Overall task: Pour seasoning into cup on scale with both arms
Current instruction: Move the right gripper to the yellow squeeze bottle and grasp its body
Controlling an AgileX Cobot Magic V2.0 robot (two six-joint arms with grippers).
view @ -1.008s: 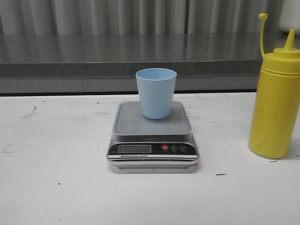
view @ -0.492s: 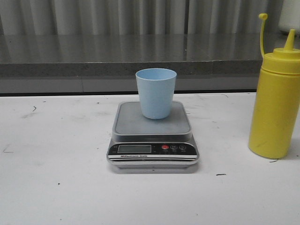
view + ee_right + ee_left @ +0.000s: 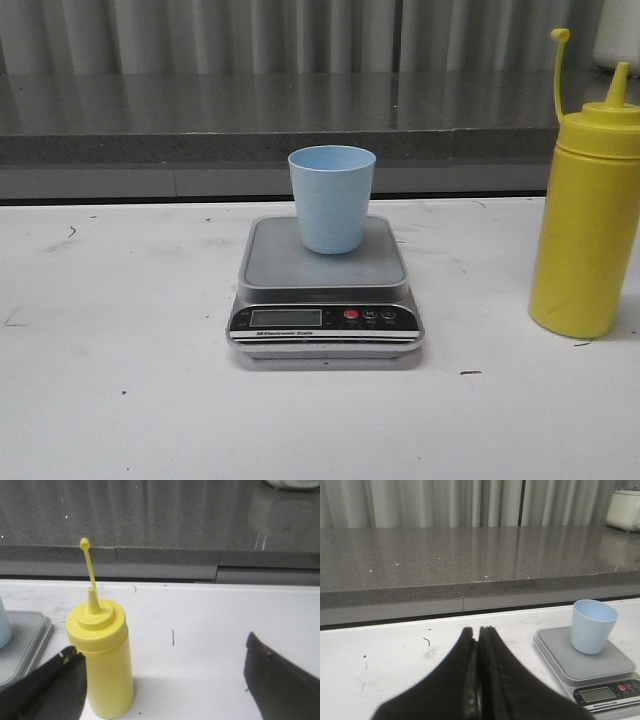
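With the right gripper (image 3: 162,680) spread wide beside the tall yellow plastic squeeze bottle (image 3: 102,662) and the left gripper's (image 3: 479,680) fingers pressed together, grasping the bottle is judged next.

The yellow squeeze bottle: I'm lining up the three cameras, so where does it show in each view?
Front view: the yellow squeeze bottle stands upright at the far right, on the table beside the scale.
Left wrist view: not in it.
Right wrist view: lower left of the picture, between the open fingers, nearer one of them.
Shared landmark: the scale, whose corner shows in the right wrist view.
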